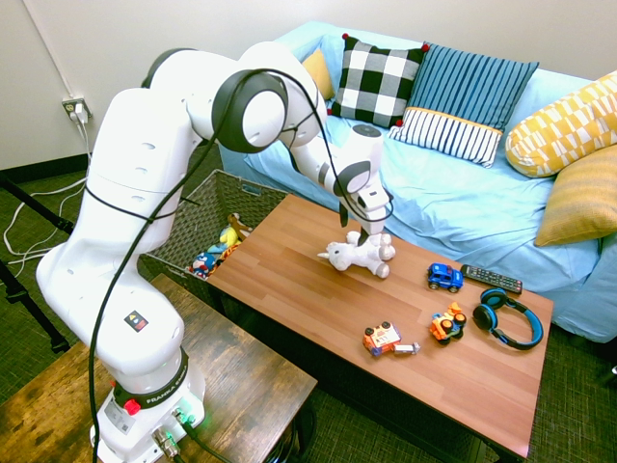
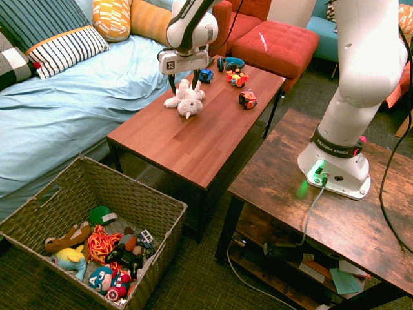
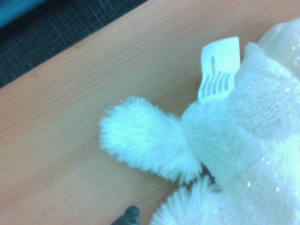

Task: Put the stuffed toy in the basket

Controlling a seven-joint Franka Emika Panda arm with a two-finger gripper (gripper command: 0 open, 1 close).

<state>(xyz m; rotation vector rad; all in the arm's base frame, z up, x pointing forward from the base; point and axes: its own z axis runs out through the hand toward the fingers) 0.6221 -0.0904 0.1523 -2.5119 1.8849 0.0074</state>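
The light blue sofa runs along the far side of the room, with a black-and-white checked cushion, a blue striped cushion and yellow patterned cushions on it. In front of it stands the long wooden coffee table. The white arm reaches over from its stand at the near left, elbow high, forearm sloping down to the table's far edge, wrist pointing straight down.

The basket sits on the floor off the table's left end, open-topped and holding a heap of mixed toys.

The gripper hangs directly over the stuffed toy, its dark fingers spread apart on either side of the plush body and not closed on it. The stuffed toy lies on its side on the table near the far edge, its white tag showing in the wrist view.

Further right on the table lie blue headphones, a black remote, a blue toy car and two orange robot toys.
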